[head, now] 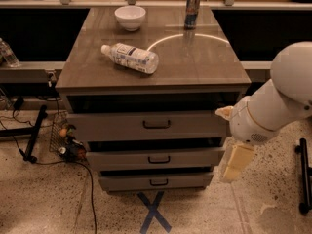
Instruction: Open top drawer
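Note:
The top drawer (112, 126) is the widest grey front of three, under the brown cabinet top, with a small dark pull handle (156, 124) at its middle. A dark gap shows above its front. My white arm (273, 106) comes in from the right. My gripper (236, 163), cream coloured, hangs down beside the cabinet's right front corner, level with the middle drawer (122, 160). It is below and to the right of the top drawer's handle and touches no handle. The bottom drawer (126, 182) is the narrowest.
On the cabinet top (195, 62) lie a plastic water bottle (130, 58) on its side, a white bowl (130, 17) and a can (192, 9). A blue tape X (153, 211) marks the floor in front. Cables and a black stand (34, 133) are on the left, and a black post (304, 174) on the right.

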`<move>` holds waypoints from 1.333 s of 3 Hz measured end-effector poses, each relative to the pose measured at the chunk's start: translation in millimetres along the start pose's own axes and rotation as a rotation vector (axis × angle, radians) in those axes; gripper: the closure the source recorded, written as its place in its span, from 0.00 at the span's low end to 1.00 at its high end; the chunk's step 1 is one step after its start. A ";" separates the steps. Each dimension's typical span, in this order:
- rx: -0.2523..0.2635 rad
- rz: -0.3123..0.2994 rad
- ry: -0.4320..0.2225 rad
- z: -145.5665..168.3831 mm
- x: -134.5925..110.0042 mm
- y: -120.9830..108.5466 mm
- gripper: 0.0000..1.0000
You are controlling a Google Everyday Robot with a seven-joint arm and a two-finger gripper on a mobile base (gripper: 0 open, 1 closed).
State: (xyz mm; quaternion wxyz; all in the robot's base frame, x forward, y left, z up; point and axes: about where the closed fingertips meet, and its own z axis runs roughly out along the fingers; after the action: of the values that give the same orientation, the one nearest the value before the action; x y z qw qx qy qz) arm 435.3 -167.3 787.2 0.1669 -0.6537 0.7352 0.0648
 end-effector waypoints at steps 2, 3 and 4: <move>0.125 -0.030 -0.027 52.3 -14.9 -48.3 0.00; 0.205 -0.023 -0.017 78.4 -19.1 -86.3 0.00; 0.237 -0.022 0.029 114.9 -15.6 -124.3 0.00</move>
State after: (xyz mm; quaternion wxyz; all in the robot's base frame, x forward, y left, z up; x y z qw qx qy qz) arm 577.3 -133.6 700.1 0.2331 -0.6383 0.7329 -0.0336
